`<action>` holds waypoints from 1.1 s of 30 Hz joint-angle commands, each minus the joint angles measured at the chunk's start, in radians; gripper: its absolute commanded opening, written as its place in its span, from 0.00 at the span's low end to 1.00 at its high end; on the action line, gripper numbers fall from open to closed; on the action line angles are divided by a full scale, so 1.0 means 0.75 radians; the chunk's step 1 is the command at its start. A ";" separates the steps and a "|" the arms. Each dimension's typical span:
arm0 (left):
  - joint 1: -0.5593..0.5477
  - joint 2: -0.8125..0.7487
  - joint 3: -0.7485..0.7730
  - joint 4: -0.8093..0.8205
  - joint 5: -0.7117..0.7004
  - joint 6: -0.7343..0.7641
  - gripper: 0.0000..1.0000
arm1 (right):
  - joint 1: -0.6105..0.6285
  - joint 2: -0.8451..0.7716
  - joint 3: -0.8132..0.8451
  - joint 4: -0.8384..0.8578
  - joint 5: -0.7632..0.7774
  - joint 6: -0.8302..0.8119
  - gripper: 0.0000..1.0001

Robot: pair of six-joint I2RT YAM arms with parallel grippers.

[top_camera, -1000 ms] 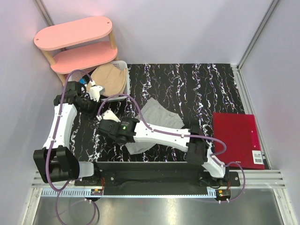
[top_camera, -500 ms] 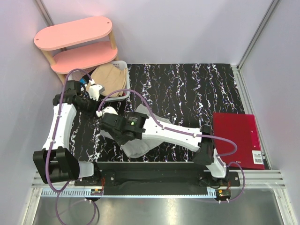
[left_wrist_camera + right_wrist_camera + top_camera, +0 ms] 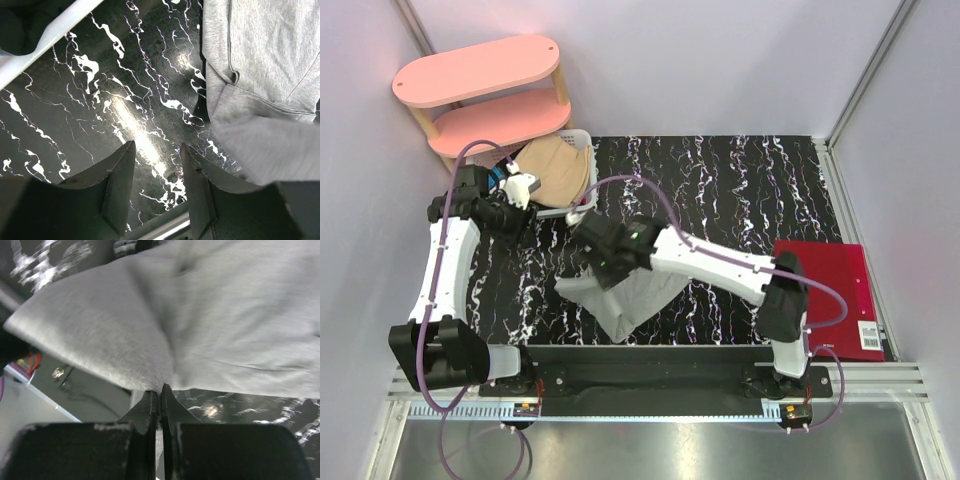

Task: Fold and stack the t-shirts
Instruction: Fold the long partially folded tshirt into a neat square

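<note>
A light heather grey t-shirt [image 3: 625,300] lies bunched on the black marbled table [image 3: 740,190] near the front edge. My right gripper [image 3: 592,266] is shut on a fold of it and holds that edge lifted; the right wrist view shows the jaws [image 3: 160,390] pinching grey fabric [image 3: 225,315]. My left gripper [image 3: 524,188] is open and empty by the white basket [image 3: 563,209], above bare table [image 3: 157,150], with the grey shirt [image 3: 260,60] to its right. A tan-beige t-shirt [image 3: 558,165] lies in the basket.
A pink two-tier shelf [image 3: 485,95] stands at the back left behind the basket. A red folder [image 3: 825,295] lies at the table's right edge. The basket's white rim [image 3: 45,42] shows in the left wrist view. Walls close in at the back, left and right.
My right gripper has moved right and toward the back with the grey shirt, pulling its left part up and over. My left gripper has shifted slightly toward the basket.
</note>
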 commanded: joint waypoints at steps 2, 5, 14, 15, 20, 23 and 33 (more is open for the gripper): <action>0.004 0.010 0.071 -0.002 0.005 0.005 0.46 | -0.161 -0.185 -0.143 0.187 -0.098 0.000 0.00; 0.004 0.027 0.077 -0.006 0.015 -0.003 0.46 | -0.210 -0.202 -0.182 0.210 -0.096 -0.011 0.00; 0.002 0.021 0.061 -0.014 0.007 0.015 0.46 | -0.316 -0.177 -0.260 0.265 -0.151 -0.039 0.00; 0.004 0.021 0.057 -0.012 0.005 0.013 0.46 | -0.322 -0.181 -0.268 0.267 -0.151 -0.039 0.00; 0.002 0.029 0.046 -0.014 0.015 0.019 0.46 | -0.361 -0.192 -0.295 0.278 -0.139 -0.054 0.00; 0.002 0.033 0.040 -0.012 0.021 0.021 0.46 | -0.396 -0.175 -0.313 0.292 -0.141 -0.062 0.00; 0.002 0.015 0.014 -0.022 0.015 0.048 0.46 | -0.474 -0.138 -0.336 0.304 -0.055 -0.103 0.00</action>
